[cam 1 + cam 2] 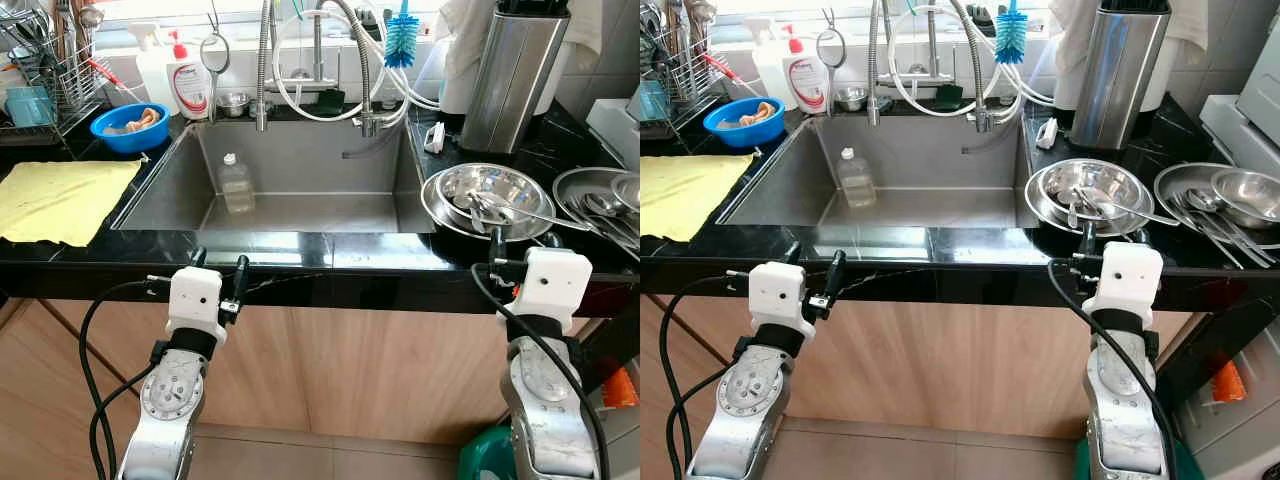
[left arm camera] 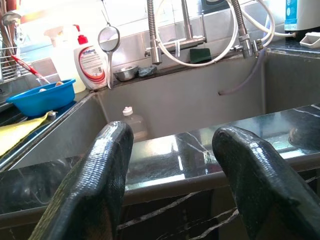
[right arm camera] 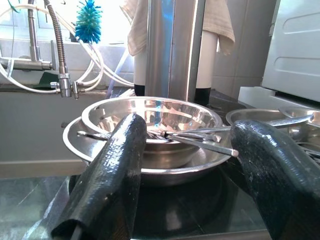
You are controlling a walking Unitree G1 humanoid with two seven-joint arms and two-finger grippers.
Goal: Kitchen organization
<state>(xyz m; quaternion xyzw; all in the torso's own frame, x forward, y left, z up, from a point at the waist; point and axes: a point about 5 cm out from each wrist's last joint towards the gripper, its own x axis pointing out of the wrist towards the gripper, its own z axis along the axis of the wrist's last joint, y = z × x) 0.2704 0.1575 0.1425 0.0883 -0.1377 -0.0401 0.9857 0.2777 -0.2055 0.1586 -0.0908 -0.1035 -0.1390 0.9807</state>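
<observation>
1. Black stone counter point(image 1: 300, 250) runs across in front of us, with wooden cabinet fronts below its near edge.
2. Nearest us, our left gripper point(image 1: 218, 275) hovers at the counter's near edge before the sink, fingers spread and holding nothing.
3. Our right gripper point(image 1: 1082, 240) hovers at the near edge further right, fingers spread and empty, just short of the steel bowls point(image 1: 487, 200).
4. Those nested bowls sit right of the sink, with utensils point(image 3: 195, 137) lying across them; more steel dishes point(image 1: 1225, 195) lie at the right end.
5. A yellow cloth point(image 1: 60, 200) lies on the left end of the counter.
6. The sink point(image 1: 290, 170) holds one clear bottle point(image 1: 236, 185), standing upright.
7. Along the far edge: a blue bowl point(image 1: 128, 128), soap bottle point(image 1: 188, 85), taps and a blue brush point(image 1: 402, 38).
8. We judge that tidying has barely begun; the next move likely calls for the right gripper reaching forward over the bowls' rim to the utensils.
</observation>
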